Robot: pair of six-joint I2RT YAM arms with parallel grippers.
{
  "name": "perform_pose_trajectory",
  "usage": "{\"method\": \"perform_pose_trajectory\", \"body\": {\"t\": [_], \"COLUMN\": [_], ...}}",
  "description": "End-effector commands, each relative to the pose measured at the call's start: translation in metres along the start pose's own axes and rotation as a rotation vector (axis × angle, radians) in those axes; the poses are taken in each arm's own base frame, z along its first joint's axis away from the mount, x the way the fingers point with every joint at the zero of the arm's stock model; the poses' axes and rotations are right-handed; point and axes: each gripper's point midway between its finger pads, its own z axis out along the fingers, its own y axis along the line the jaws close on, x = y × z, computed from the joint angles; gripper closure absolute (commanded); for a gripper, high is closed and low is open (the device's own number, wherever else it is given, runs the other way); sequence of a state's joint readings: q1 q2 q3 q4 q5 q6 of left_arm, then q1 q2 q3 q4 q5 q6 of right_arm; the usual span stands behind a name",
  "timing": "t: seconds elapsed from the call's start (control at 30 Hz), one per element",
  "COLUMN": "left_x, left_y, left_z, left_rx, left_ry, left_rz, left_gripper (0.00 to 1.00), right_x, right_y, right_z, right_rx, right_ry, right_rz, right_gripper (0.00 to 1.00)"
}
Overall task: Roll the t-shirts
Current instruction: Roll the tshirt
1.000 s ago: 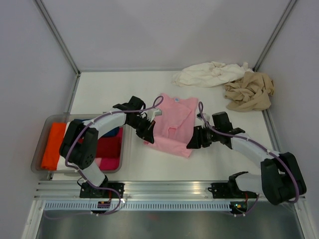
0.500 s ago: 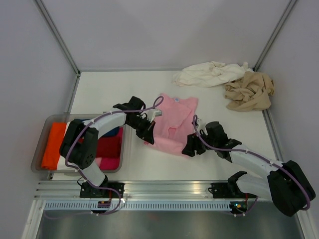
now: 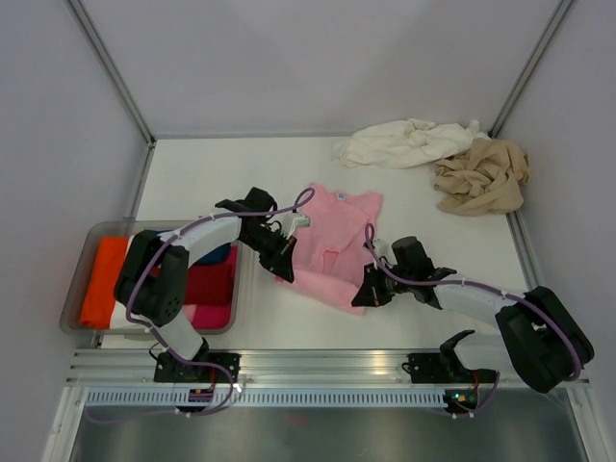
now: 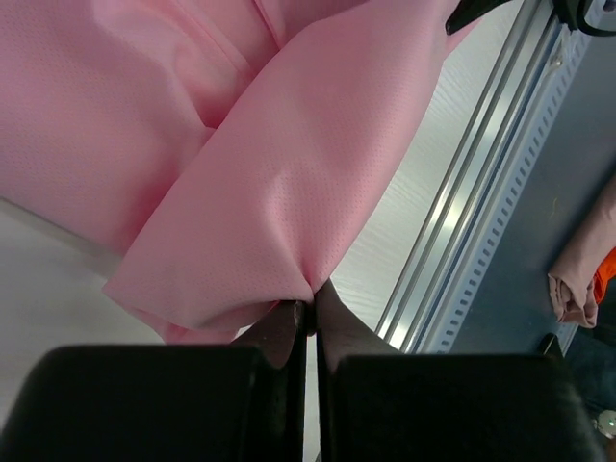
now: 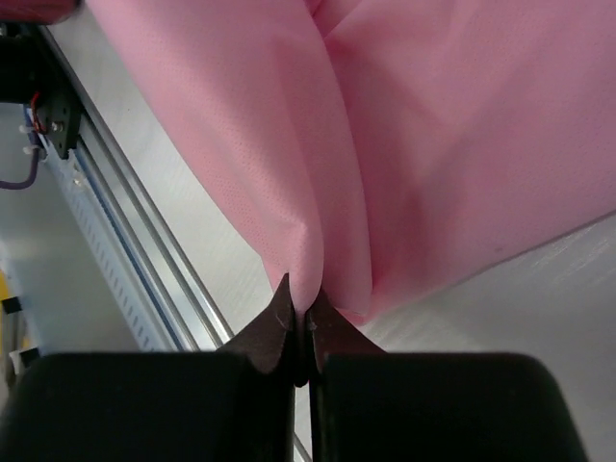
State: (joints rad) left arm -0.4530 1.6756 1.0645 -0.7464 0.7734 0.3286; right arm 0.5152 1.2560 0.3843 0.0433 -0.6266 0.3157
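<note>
A light pink t-shirt [image 3: 332, 241] lies folded in the middle of the table. My left gripper [image 3: 280, 268] is shut on its near left corner, pinching the pink cloth [image 4: 289, 221] at the fingertips. My right gripper [image 3: 363, 295] is shut on the near right corner, with a fold of the pink cloth [image 5: 298, 241] caught between its tips. A cream-white t-shirt [image 3: 404, 142] and a tan-beige t-shirt [image 3: 481, 178] lie crumpled at the back right.
A clear grey tray [image 3: 89, 239] at the left holds folded orange, red and other cloths. Metal rails [image 3: 318, 364] run along the near edge. Grey walls enclose the table on three sides.
My right gripper moved down and left to the shirt's near right corner and shut on it. The left gripper kept its grip and shifted slightly.
</note>
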Motion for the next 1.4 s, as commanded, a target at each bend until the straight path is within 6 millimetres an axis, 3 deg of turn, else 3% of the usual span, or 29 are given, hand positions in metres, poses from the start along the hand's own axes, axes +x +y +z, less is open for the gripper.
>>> {"method": "perform_pose_trajectory", "body": {"t": [0.0, 0.03, 0.27, 0.43, 0.47, 0.57, 0.8, 0.93, 0.97, 1.0, 1.07, 1.1, 1.13, 1.27, 1.37], "left_x": [0.004, 0.007, 0.011, -0.004, -0.011, -0.019, -0.013, -0.018, -0.02, -0.021, -0.024, -0.025, -0.026, -0.033, -0.037], "left_y": [-0.01, -0.008, 0.003, 0.041, 0.049, 0.054, 0.06, 0.057, 0.057, 0.057, 0.056, 0.056, 0.055, 0.049, 0.046], "left_z": [-0.013, -0.013, -0.014, -0.006, -0.005, -0.005, 0.002, 0.002, 0.002, 0.001, 0.0, -0.001, -0.001, -0.007, -0.015], "left_rx": [0.082, 0.085, 0.056, -0.088, -0.102, -0.119, -0.14, -0.122, -0.121, -0.122, -0.122, -0.122, -0.119, -0.109, -0.125], "left_ry": [-0.005, 0.004, 0.008, 0.011, 0.011, 0.007, 0.024, 0.008, 0.005, 0.002, -0.006, -0.008, -0.01, -0.034, -0.04], "left_rz": [0.044, 0.044, -0.013, -0.083, -0.09, -0.135, -0.234, -0.248, -0.244, -0.244, -0.236, -0.234, -0.231, -0.201, -0.17], "left_gripper": [0.98, 0.98, 0.97, 0.98, 0.98, 0.98, 0.98, 0.98, 0.98, 0.98, 0.97, 0.96, 0.96, 0.9, 0.8], "right_x": [-0.001, 0.007, -0.005, -0.018, -0.027, -0.038, -0.081, -0.103, -0.103, -0.11, -0.1, -0.11, -0.106, -0.104, -0.099], "right_y": [0.024, 0.022, -0.004, -0.024, -0.032, -0.041, -0.032, -0.026, -0.015, -0.005, 0.024, 0.035, 0.044, 0.026, 0.013], "right_z": [-0.007, -0.008, -0.006, 0.005, 0.004, -0.006, -0.041, -0.054, -0.048, -0.042, -0.019, -0.011, -0.002, 0.018, 0.031], "right_rx": [-0.18, -0.197, -0.113, -0.02, 0.023, 0.081, 0.138, 0.21, 0.194, 0.173, 0.087, 0.051, 0.031, 0.069, 0.092], "right_ry": [0.081, 0.133, 0.14, 0.132, 0.114, 0.092, 0.006, -0.04, -0.035, -0.065, -0.047, -0.098, -0.098, -0.141, -0.125], "right_rz": [0.046, 0.115, 0.2, 0.243, 0.241, 0.26, 0.127, 0.009, -0.03, -0.06, -0.115, -0.155, -0.132, -0.076, -0.052], "right_gripper": [1.0, 1.0, 0.98, 0.79, 0.7, 0.61, 0.6, 0.7, 0.75, 0.77, 0.8, 0.8, 0.8, 0.79, 0.76]}}
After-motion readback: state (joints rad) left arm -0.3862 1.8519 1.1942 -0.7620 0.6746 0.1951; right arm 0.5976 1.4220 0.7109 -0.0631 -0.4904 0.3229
